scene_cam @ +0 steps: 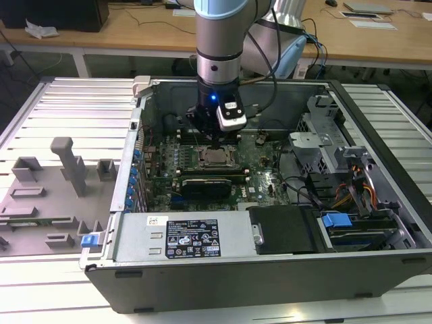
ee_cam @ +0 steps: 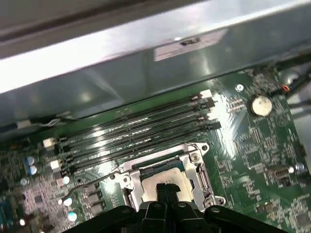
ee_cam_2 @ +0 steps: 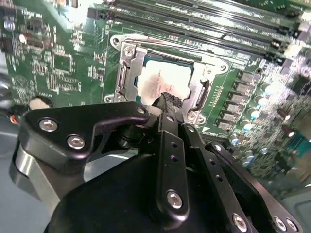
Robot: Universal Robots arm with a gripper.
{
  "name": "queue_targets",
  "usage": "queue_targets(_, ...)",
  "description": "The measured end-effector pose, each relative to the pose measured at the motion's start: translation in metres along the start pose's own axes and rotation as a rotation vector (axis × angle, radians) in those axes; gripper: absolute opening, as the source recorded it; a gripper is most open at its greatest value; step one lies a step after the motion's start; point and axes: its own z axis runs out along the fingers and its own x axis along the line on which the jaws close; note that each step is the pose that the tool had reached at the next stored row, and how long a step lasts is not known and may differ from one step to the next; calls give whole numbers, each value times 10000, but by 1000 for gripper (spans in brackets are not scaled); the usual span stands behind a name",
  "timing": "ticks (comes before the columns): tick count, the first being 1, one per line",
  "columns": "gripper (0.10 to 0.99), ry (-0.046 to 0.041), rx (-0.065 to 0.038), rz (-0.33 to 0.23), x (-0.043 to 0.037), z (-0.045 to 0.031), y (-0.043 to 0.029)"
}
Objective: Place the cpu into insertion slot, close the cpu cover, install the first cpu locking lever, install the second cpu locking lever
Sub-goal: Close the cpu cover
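Note:
The cpu [ee_cam_2: 163,77] lies flat in the insertion slot [scene_cam: 216,157] of the green motherboard, its pale metal top [ee_cam: 170,178] showing in both wrist views. The cpu cover [ee_cam_2: 127,68] is down around it, a silver frame [ee_cam: 200,171] with the chip in its window. My gripper [ee_cam_2: 170,99] is shut with nothing between its fingers, and its tips [ee_cam: 165,188] stand over one edge of the chip. Whether they touch it I cannot tell. A thin wire lever [ee_cam: 99,178] runs along one side of the socket. In the exterior view the gripper [scene_cam: 217,143] hangs straight down over the socket.
Long black memory slots [ee_cam: 136,131] run beside the socket, and the case wall [ee_cam: 121,73] rises just behind them. A black card [scene_cam: 206,183] and a power supply [scene_cam: 196,237] lie on the near side. A drive cage and cables [scene_cam: 344,182] fill the exterior view's right.

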Motion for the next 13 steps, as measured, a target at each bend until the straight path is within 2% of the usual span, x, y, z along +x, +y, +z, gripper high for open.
queue_targets(4, 106, 44, -43, -1295, 0, 2, 0)
queue_targets(7, 106, 66, -65, -1932, 0, 4, 0)
queue_targets(10, 106, 72, -63, -2091, 0, 5, -11)
queue_targets(13, 106, 72, -65, -2128, -8, 7, -60)
